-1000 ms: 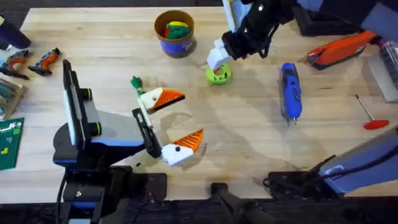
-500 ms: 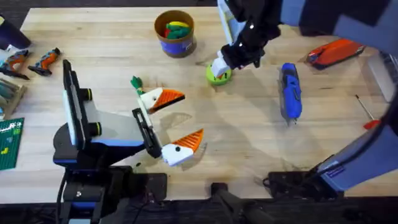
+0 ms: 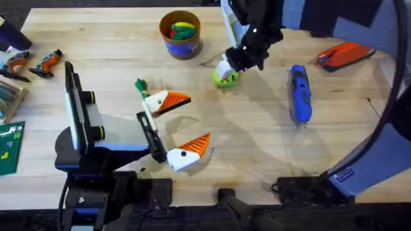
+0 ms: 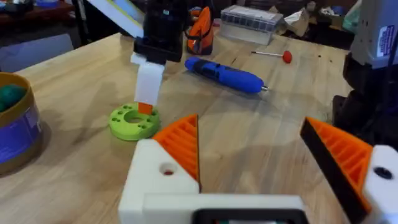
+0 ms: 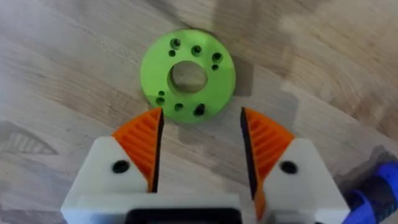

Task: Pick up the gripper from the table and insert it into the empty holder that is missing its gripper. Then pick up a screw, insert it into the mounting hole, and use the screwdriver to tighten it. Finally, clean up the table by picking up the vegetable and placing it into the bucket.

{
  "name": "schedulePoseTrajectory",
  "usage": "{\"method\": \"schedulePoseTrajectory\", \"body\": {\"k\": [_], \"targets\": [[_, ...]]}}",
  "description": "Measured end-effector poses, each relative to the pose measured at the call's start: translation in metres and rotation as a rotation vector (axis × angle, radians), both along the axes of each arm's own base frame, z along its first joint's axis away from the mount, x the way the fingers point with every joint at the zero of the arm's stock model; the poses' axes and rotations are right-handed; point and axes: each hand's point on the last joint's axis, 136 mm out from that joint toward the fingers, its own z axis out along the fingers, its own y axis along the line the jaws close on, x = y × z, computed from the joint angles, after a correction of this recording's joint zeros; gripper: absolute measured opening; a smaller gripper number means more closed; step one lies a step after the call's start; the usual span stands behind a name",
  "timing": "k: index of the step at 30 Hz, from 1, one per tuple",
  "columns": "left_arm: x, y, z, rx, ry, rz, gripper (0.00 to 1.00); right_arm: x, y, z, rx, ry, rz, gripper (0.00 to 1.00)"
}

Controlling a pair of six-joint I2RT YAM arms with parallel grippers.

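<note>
My left pincer (image 3: 181,130) hangs spread wide above the wooden bench (image 3: 257,147), nothing between its pads. Beyond it, my right pincer (image 5: 200,151) hangs parted and empty just above the lime-green round disc (image 5: 188,75). The thick blue pen-shaped screwdriver (image 3: 300,94) lies beside it.
</note>
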Motion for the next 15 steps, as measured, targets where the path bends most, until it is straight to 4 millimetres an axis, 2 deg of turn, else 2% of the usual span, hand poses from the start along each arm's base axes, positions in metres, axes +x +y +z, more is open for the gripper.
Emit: {"method": "schedulePoseTrajectory", "body": {"k": [6,15], "targets": [[0.0000,0.0000,0.0000,0.000,0.000,0.000,0.986,-0.0006,-0.0004,-0.0104,-0.012,0.022,0.004,0.606],[0.0000,0.0000,0.0000,0.000,0.000,0.000,0.985,0.0006,-0.0007,-0.0112,-0.017,0.018,0.006,0.483]]}}
